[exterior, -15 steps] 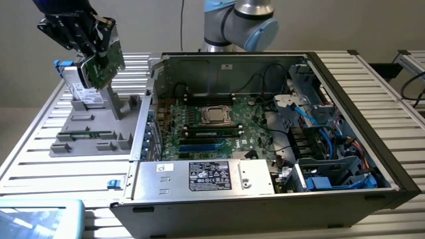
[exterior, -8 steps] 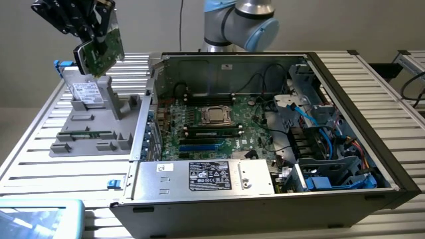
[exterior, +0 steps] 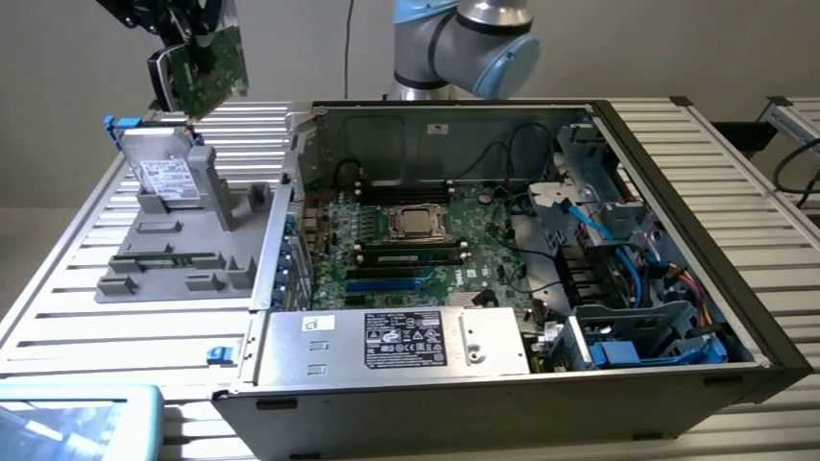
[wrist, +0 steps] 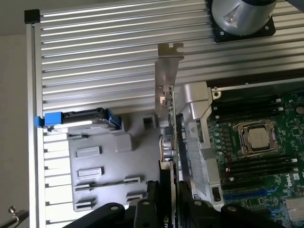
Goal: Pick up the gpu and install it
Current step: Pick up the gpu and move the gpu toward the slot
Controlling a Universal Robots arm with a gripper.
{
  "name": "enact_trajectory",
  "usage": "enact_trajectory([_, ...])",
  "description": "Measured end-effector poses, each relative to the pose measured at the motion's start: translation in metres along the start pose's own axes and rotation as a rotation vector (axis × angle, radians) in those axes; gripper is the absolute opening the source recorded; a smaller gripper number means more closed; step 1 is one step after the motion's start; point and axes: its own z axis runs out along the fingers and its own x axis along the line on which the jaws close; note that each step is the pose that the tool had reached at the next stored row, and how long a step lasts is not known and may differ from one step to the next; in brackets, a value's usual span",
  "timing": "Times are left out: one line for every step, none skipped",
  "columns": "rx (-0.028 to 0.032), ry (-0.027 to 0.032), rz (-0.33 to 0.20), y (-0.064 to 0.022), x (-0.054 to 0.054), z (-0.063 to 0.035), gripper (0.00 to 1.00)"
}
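Note:
The gpu (exterior: 209, 65), a green card with a silver end bracket, hangs in the air at the exterior view's upper left, above the grey holder (exterior: 180, 254). My gripper (exterior: 180, 21) is shut on its upper part. In the wrist view the gpu (wrist: 169, 90) is seen edge-on, bracket pointing away, clamped between the black fingers (wrist: 153, 205) of my gripper (wrist: 171, 202). It hovers over the gap between the holder and the open computer case (exterior: 679, 221), whose green motherboard (exterior: 410, 245) lies to the exterior view's right of the card.
A silver hard drive (exterior: 167, 175) with blue tabs stands upright in the grey holder, just below the card. Inside the case are a power supply (exterior: 397, 341), drive cages and blue cables (exterior: 628, 288). The arm's base (exterior: 462, 48) stands behind the case. A blue-edged tablet (exterior: 77, 423) sits at the front left.

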Motion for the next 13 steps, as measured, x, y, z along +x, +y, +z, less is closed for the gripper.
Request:
enact_trajectory([0.0003,0.0033,0.001,0.0008,-0.004,-0.0022,0.29])
enact_trajectory([0.0008,0.0070,0.001,0.0016,-0.007,-0.0039,0.29])
enact_trajectory([0.0018,0.0116,0.002,0.0022,-0.010,-0.0052,0.29])
enact_trajectory([0.0024,0.0159,0.003,0.0028,-0.014,-0.0057,0.29])
enact_trajectory([0.0029,0.0191,0.003,0.0033,-0.017,-0.0058,0.29])
enact_trajectory([0.0033,0.0215,0.004,0.0038,-0.021,-0.0056,0.29])
enact_trajectory([0.0037,0.0241,0.004,0.0043,-0.025,-0.0055,0.29])
enact_trajectory([0.0040,0.0270,0.005,0.0048,-0.029,-0.0054,0.29])
enact_trajectory([0.0043,0.0293,0.005,0.0053,-0.033,-0.0052,0.29])
enact_trajectory([0.0047,0.0309,0.005,0.0058,-0.038,-0.0052,0.29])
enact_trajectory([0.0050,0.0319,0.005,0.0063,-0.042,-0.0052,0.29])
enact_trajectory([0.0051,0.0326,0.005,0.0068,-0.047,-0.0052,0.29])
enact_trajectory([0.0050,0.0331,0.006,0.0073,-0.051,-0.0052,0.29])
